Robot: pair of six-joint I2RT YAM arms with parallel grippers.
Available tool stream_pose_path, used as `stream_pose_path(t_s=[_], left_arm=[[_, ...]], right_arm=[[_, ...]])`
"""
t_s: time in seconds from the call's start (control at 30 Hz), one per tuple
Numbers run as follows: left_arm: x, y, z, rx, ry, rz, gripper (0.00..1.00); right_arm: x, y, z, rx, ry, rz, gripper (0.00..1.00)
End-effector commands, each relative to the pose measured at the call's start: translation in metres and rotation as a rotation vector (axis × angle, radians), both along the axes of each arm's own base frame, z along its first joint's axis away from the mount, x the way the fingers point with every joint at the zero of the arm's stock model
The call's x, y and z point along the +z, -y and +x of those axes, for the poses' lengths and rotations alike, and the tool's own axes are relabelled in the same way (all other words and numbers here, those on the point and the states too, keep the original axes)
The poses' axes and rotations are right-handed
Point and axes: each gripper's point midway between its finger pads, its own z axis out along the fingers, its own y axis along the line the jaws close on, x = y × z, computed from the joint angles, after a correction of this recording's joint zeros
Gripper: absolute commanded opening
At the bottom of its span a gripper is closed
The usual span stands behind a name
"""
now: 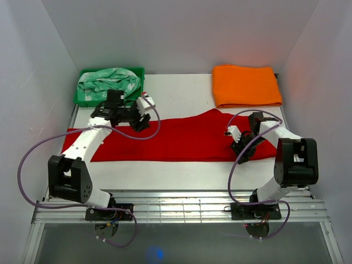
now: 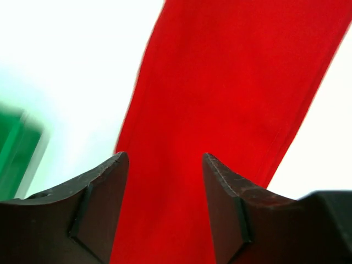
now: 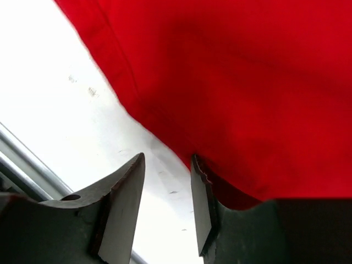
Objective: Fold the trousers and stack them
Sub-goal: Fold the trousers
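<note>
The red trousers (image 1: 181, 140) lie flat across the middle of the white table, legs stretching left and the wider part at the right. My left gripper (image 1: 141, 120) hovers over their upper edge on the left. In the left wrist view the left gripper (image 2: 165, 158) is open, with the trousers (image 2: 231, 82) below it and nothing between its fingers. My right gripper (image 1: 241, 149) sits at the trousers' lower right edge. In the right wrist view the right gripper (image 3: 168, 160) shows a narrow gap with bare table in it, and the trousers' edge (image 3: 247, 82) touches its right finger.
A green bin (image 1: 81, 98) with mint green patterned cloth (image 1: 110, 81) stands at the back left and shows as a green blur (image 2: 16, 148) in the left wrist view. A folded orange cloth (image 1: 246, 86) lies at the back right. Metal rails (image 1: 181, 206) run along the near edge.
</note>
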Motion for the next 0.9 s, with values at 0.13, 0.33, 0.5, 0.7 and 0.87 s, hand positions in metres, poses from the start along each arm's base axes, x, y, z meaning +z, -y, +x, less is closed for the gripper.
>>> stream_pose_path(t_s=[0.13, 0.33, 0.5, 0.7, 0.87], left_arm=[[0.002, 0.158, -0.04, -0.174, 0.042, -0.176, 0.65], [-0.022, 0.261, -0.082, -0.333, 0.061, -0.16, 0.59], [-0.043, 0.328, -0.1, -0.378, 0.016, -0.169, 0.57], [-0.091, 0.361, -0.092, -0.347, -0.051, -0.122, 0.55], [-0.139, 0.358, -0.1, -0.362, -0.116, -0.046, 0.54]], right_arm=[[0.007, -0.003, -0.031, -0.035, -0.076, 0.086, 0.45], [0.079, 0.009, 0.012, -0.208, 0.031, 0.263, 0.49], [0.077, 0.068, 0.026, -0.394, 0.071, 0.139, 0.52], [0.063, 0.151, 0.028, -0.681, 0.056, 0.004, 0.57], [0.037, 0.179, 0.03, -0.822, 0.01, -0.01, 0.63]])
